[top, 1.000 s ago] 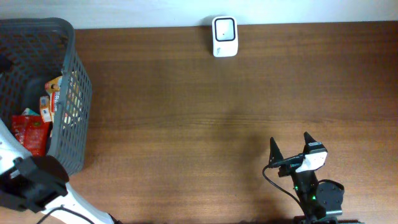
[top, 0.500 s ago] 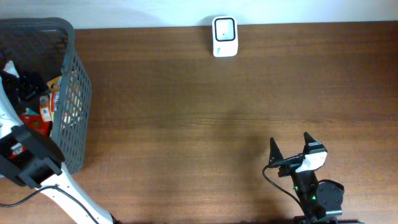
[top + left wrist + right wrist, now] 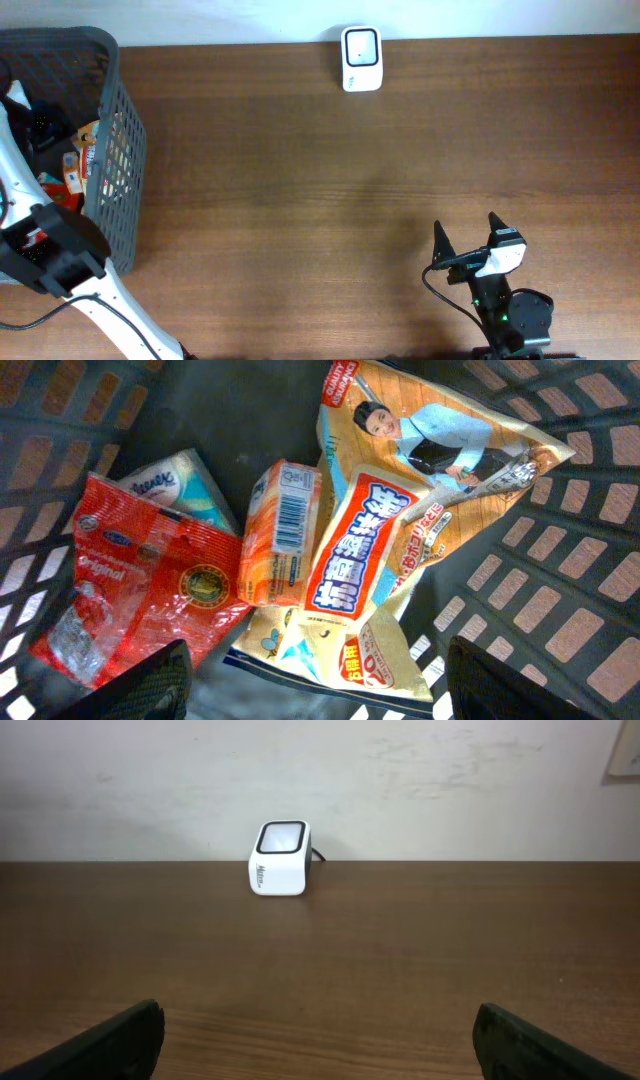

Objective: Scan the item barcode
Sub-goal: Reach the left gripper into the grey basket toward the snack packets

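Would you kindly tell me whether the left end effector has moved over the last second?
Yes. Overhead, the left end effector has moved to the right and in over the fixed grey basket.

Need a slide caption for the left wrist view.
Open left gripper hovers inside the basket over an orange barcoded pack, red bag and beige wipes pack.

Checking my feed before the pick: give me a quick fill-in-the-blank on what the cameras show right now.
The left gripper hovers inside the gray ____.
The barcode in plain view is printed on the small ____ packet.
The scanner is ____ in colour.
The right gripper, jaws wide apart, holds ____.
Missing words: basket; orange; white; nothing.
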